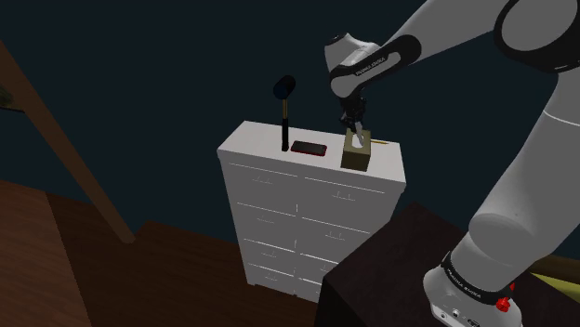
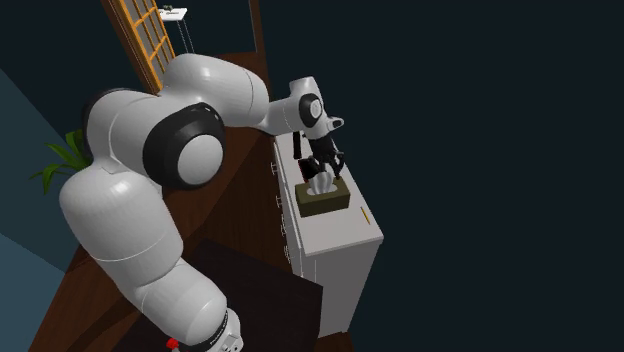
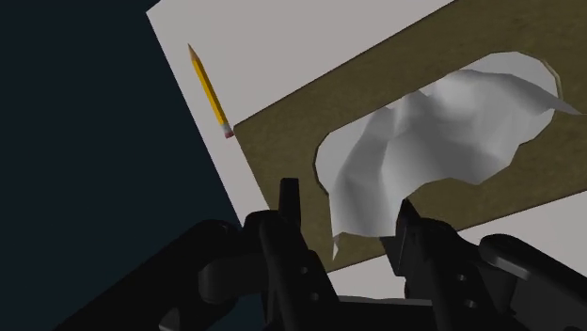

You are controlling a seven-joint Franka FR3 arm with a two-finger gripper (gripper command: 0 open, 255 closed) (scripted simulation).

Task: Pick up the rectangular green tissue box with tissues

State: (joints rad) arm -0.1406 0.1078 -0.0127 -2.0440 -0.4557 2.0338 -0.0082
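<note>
Atop the white dresser (image 1: 253, 147), toward its end at the shoulder view's right, stands the olive-green tissue box (image 1: 356, 158). A crumpled white tissue (image 3: 423, 141) rises from its oval opening. Directly over that opening hangs the gripper (image 3: 348, 209), its fingers apart on either side of the tissue, clasping nothing. A yellow pencil (image 3: 209, 89) lies just beside the box.

The wrist view's edge cuts off the tissue box (image 3: 292, 141).

Dim, flat light — dark surroundings
</note>
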